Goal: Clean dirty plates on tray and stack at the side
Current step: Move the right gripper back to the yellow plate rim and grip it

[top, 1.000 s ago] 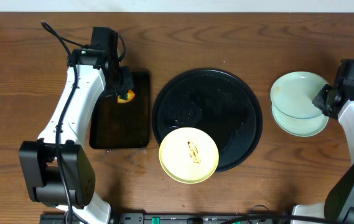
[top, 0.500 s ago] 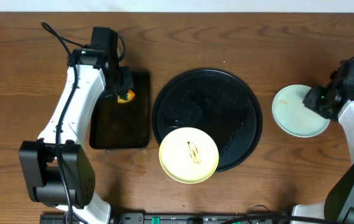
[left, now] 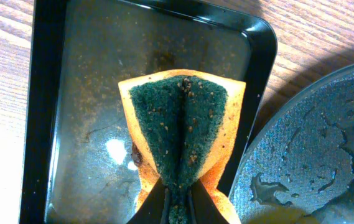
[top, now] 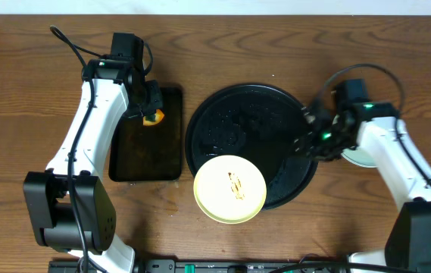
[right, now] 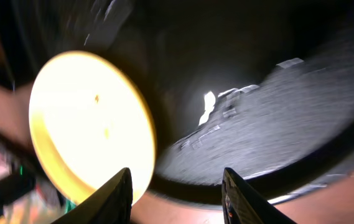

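Observation:
A pale yellow plate (top: 229,189) with a brown smear at its centre lies on the front edge of the round black tray (top: 253,114). In the right wrist view the plate (right: 89,124) shows bright and blurred on the tray (right: 276,124). My right gripper (top: 307,138) hovers over the tray's right rim, and the right wrist view shows this gripper (right: 177,199) open and empty. A sliver of the mint plates (top: 360,159) shows under the right arm. My left gripper (left: 178,202) is shut on a folded orange-and-green sponge (left: 183,124).
The sponge and left gripper (top: 151,115) hang over a small rectangular black tray (top: 143,155) left of the round one. Its wet floor (left: 83,93) carries brown grit. Water drops lie on the round tray. Both arm bases stand at the table's front corners.
The right arm has swung left from the mint plates to the round tray's right rim, its jaws opening; the mint plate it held now lies on the other. The left arm has not moved.

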Controlling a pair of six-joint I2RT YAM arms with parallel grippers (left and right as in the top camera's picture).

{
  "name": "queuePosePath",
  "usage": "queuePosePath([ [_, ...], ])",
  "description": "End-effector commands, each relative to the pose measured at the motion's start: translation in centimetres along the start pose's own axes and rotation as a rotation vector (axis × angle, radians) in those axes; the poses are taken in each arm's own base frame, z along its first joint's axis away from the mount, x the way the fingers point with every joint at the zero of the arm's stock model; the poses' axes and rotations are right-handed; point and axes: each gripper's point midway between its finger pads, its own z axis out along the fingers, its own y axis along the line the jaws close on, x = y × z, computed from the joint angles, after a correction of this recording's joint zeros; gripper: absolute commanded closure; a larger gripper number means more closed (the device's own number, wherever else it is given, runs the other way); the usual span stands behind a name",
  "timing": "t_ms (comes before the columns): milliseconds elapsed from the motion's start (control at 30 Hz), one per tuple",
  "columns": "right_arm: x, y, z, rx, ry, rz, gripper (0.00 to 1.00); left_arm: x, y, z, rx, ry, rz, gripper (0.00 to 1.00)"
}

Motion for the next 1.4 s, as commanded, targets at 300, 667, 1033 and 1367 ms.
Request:
queuePosePath([
  [300, 8.5, 3.1, 6.9, 0.012, 0.232, -0.023, 0.57, -0.1, 0.2, 0.0, -0.008, -0.003, 0.013, 0.92],
  [667, 8.0, 0.8, 9.6, 0.169, 0.119, 0.069, 0.83, -0.1, 0.2, 0.0, -0.008, -0.003, 0.013, 0.92],
  [1033, 1.3, 1.1, 9.4, 0.195, -0.163, -0.024, 0.99, -0.1, 0.0, 0.0, 0.003, 0.001, 0.013, 0.92],
  [1367, -4.5, -0.3, 7.2, 0.338, -0.446, -0.056, 0.99, 1.1, -3.1, -0.2, 0.154, 0.056, 0.032, 0.92],
])
